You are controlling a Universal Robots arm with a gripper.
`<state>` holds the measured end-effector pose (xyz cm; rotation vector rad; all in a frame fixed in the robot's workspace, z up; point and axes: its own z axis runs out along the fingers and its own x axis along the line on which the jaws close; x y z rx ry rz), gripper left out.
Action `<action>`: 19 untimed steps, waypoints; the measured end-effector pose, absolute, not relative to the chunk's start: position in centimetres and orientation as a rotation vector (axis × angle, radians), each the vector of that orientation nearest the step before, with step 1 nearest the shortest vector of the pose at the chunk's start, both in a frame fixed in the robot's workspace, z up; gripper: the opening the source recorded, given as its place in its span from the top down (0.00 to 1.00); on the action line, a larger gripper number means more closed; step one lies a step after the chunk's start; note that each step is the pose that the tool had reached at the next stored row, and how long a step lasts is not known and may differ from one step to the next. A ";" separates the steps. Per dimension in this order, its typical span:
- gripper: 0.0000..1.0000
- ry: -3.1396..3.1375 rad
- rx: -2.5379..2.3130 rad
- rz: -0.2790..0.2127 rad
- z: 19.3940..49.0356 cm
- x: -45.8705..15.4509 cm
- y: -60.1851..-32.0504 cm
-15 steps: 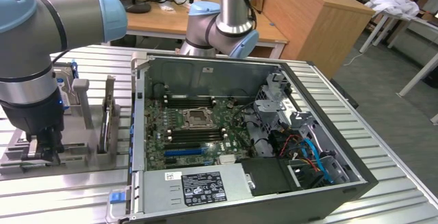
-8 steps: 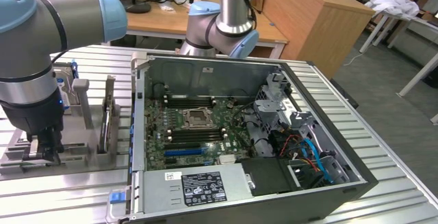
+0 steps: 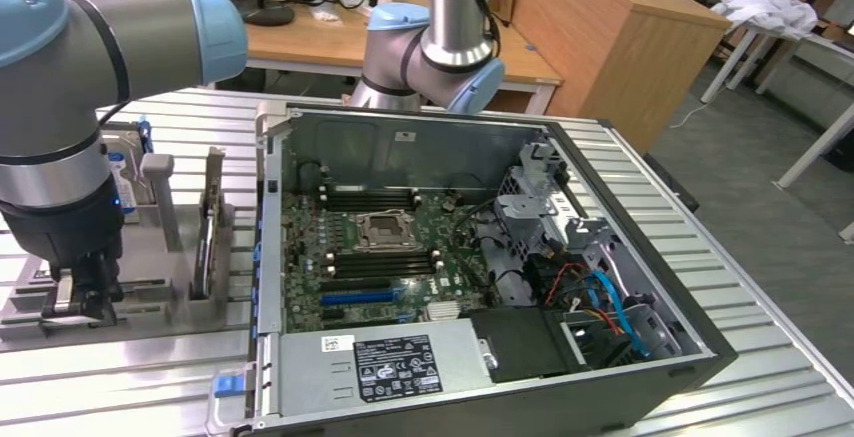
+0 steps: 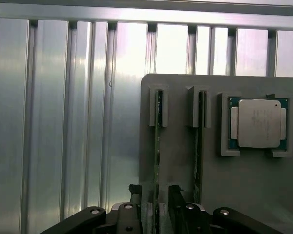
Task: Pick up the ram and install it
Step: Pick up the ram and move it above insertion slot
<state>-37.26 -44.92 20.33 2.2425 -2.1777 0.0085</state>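
Ram (image 4: 157, 141) stands on edge in gray holder (image 4: 178, 151) on tabletop (image 4: 63, 126), beside open computer case (image 3: 400, 142), on exterior view's left. We see end effector (image 4: 155, 190) open, one finger on each side of ram's thin edge, gaps showing, nothing gripped. Ram's long axis runs straight away from end effector along its slot, parallel to finger faces. Second stick (image 4: 201, 141) sits in neighbouring slot, processor chip (image 4: 259, 123) beyond. We judge closing direction lies across ram's thickness.
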 end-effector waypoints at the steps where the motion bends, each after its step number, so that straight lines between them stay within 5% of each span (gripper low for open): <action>1: 0.64 -2.178 2.242 0.009 20.3 -37.3 -44.9; 19: 0.66 -2.178 2.242 0.009 20.3 -37.3 -44.9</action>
